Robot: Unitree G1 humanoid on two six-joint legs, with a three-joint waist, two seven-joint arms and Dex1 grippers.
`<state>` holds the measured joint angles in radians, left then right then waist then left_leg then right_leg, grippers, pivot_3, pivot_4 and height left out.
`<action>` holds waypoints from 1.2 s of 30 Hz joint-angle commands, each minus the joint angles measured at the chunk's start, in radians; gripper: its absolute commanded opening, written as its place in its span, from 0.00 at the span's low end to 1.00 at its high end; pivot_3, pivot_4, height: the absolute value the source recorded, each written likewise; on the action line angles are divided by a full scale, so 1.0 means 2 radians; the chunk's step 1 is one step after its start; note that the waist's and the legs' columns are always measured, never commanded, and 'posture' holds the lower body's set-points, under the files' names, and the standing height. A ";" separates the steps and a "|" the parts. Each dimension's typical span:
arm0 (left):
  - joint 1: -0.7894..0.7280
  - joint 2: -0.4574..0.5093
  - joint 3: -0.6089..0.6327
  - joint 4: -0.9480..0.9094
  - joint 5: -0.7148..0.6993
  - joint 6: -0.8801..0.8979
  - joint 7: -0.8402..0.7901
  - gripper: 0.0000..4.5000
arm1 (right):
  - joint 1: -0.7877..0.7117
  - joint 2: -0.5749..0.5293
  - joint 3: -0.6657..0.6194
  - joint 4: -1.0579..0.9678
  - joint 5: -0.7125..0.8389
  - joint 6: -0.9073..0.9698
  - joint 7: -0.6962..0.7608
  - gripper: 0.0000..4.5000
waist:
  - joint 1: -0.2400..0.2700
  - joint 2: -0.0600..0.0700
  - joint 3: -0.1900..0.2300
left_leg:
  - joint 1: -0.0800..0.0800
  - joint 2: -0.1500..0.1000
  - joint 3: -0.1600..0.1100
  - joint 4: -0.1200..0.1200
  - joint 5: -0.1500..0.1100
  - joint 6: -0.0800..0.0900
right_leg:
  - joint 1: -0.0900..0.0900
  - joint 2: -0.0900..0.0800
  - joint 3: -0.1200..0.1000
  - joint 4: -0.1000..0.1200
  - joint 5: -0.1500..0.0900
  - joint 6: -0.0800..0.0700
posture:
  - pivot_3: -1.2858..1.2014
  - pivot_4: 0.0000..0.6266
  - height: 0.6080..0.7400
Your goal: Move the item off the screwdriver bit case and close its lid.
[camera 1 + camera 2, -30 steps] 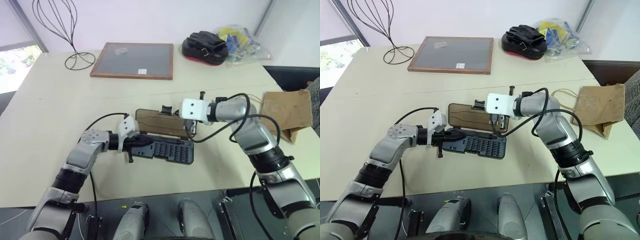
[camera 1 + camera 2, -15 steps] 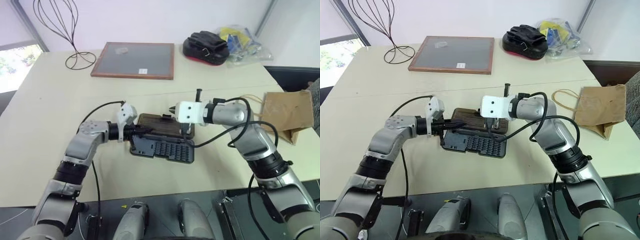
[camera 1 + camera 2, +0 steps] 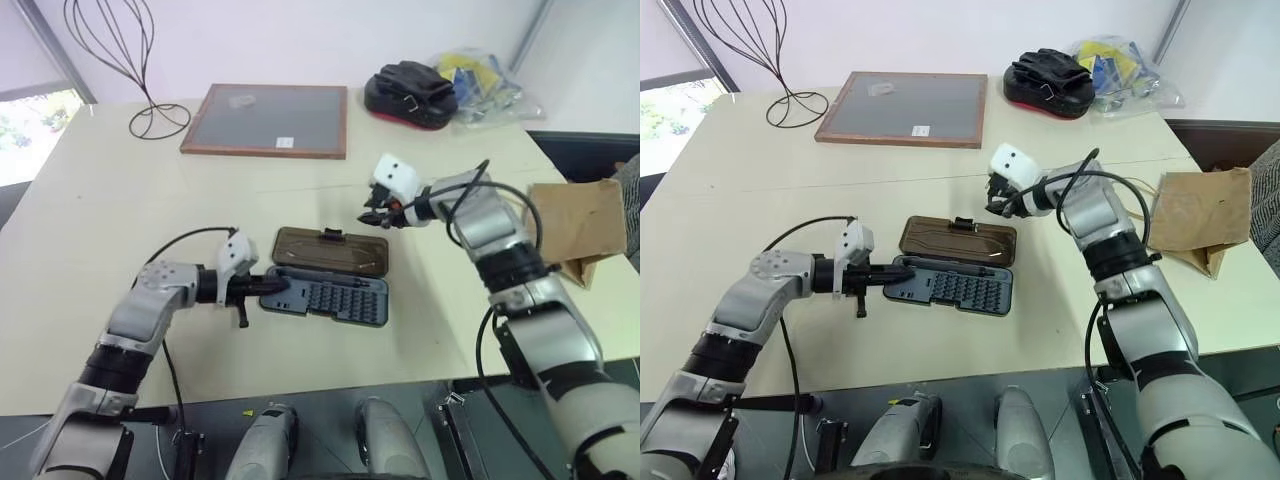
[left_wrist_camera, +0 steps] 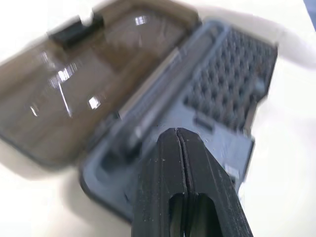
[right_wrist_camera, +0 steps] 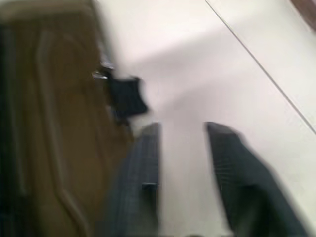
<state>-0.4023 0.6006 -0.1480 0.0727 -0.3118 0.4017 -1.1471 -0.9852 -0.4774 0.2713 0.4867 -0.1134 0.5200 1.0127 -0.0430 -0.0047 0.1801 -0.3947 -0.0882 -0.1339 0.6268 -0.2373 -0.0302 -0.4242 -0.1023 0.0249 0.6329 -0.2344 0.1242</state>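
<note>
The screwdriver bit case (image 3: pixel 328 275) lies open, smoky brown lid (image 3: pixel 331 251) flat on the far side. Left hand (image 3: pixel 281 287) is pressed together on the grey tray; right hand (image 3: pixel 368 216) is spread, empty.

The lid (image 3: pixel 331 251) is glossy, smoky brown translucent plastic; the tray (image 3: pixel 330 297) is matt grey plastic. The bag (image 3: pixel 574 226) is crumpled brown paper. The surface (image 3: pixel 90 220) is smooth and matt.
</note>
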 commanded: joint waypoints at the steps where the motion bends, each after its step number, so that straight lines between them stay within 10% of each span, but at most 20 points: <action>1: 0.004 0.000 -0.005 -0.004 0.008 -0.019 0.000 0.00 | -0.050 0.011 0.009 0.087 0.001 -0.042 0.028 0.71 | 0.000 0.000 0.000 | 0.000 0.000 0.000 0.000 0.000 0.000 | 0.000 0.000 0.000 0.000 0.000 0.000 | 0.52 0.24 0.95; 23: 0.014 -0.011 -0.013 -0.020 0.014 -0.025 0.013 0.00 | -0.108 0.055 0.021 0.319 -0.038 -0.175 0.060 0.79 | -0.001 0.000 0.000 | 0.000 0.000 0.000 0.000 0.000 0.000 | 0.000 0.000 0.000 0.000 0.000 0.000 | 0.52 0.24 0.95; 31: 0.014 -0.010 -0.014 -0.021 0.014 -0.026 0.016 0.00 | -0.083 0.048 0.011 0.312 -0.036 -0.174 0.059 0.04 | -0.001 0.000 0.000 | 0.001 0.000 0.000 0.000 0.000 0.000 | 0.000 0.000 0.000 0.000 0.000 0.000 | 0.52 0.24 0.95; 36: 0.008 -0.011 -0.015 -0.018 0.015 -0.027 0.015 0.00 | -0.060 0.043 0.009 0.286 -0.036 -0.169 0.067 0.01 | -0.001 0.000 -0.001 | 0.002 0.000 0.000 0.000 0.000 0.000 | 0.001 0.000 0.000 0.001 0.000 0.000 | 0.52 0.24 0.95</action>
<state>-0.3819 0.5770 -0.1766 0.0532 -0.2845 0.3564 -1.1149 -1.1326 -0.3778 0.2832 1.0732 -0.1730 0.1668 1.1554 -0.0449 -0.0044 0.1788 -0.3913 -0.0887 -0.1346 0.6268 -0.2368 -0.0310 -0.4214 -0.1017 0.0249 0.6344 -0.2339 0.1236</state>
